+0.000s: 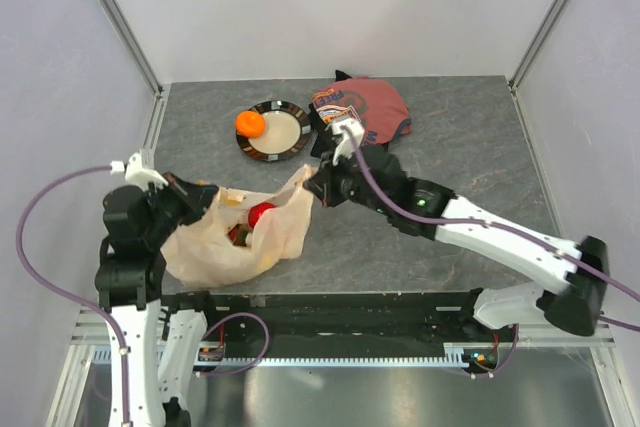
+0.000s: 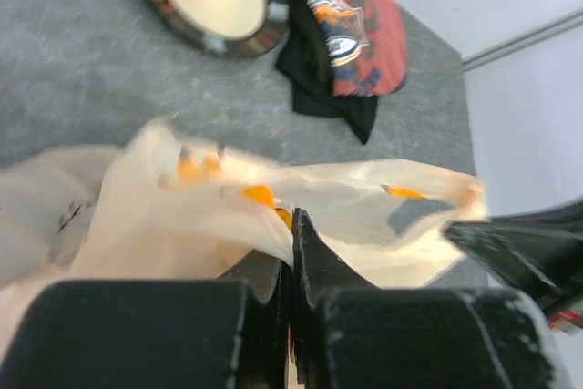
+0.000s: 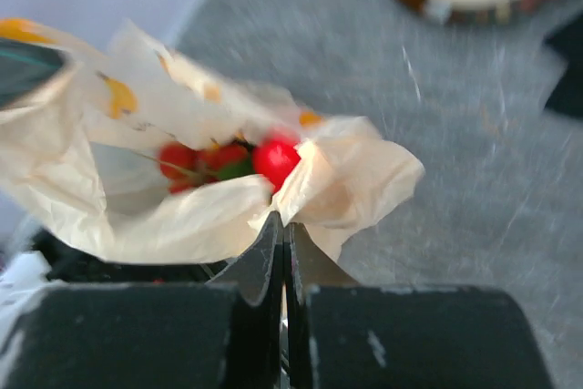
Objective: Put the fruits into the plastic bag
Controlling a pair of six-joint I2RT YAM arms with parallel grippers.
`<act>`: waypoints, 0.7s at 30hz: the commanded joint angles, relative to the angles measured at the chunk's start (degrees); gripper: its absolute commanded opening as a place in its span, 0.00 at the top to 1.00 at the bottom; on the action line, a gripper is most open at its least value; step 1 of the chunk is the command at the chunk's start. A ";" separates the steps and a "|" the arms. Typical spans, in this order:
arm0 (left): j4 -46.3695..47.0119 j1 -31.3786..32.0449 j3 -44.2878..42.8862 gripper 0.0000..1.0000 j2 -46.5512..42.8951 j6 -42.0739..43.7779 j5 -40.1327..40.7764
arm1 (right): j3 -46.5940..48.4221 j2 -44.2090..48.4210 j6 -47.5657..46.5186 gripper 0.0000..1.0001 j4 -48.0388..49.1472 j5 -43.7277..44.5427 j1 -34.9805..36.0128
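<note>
2 grippers hold the plastic bag (image 1: 235, 247) by opposite edges of its mouth. The left gripper (image 1: 190, 197) has its jaws closed on the left edge, and the right gripper (image 1: 322, 185) has its jaws closed on the right edge. Each wrist view shows film pinched between touching fingertips. The bag hangs above the table (image 1: 450, 147) between the arms, with its opening visible from above. Inside it are a red fruit (image 1: 262, 213) and small red berries (image 3: 182, 161). 1 orange (image 1: 250, 123) sits on the plate (image 1: 272, 157), well apart from the bag. The folded cloth (image 1: 370, 105) lies just beside the plate.

The step in hand appears to be spreading the mouth for the remaining fruit. To do it well, the 2 edges should be drawn apart evenly under low tension, since the thin film is likely to tear or slip from a pinch. The rim should stay high enough that the loaded fruit cannot roll out. 1 gripper must release to fetch the orange, so the other should then hold the mouth open alone.
</note>
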State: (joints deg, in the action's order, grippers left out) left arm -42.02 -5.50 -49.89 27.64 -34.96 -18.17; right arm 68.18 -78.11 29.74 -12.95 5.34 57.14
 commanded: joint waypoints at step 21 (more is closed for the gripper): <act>17.76 4.78 -11.38 0.99 21.93 0.24 -22.70 | 1.18 19.92 -7.60 1.00 0.38 27.25 0.16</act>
State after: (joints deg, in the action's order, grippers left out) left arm -29.10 -4.21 -63.55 47.18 -35.14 -39.07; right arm 75.66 -60.38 19.79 -11.25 22.87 57.25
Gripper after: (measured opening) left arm 0.022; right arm 0.007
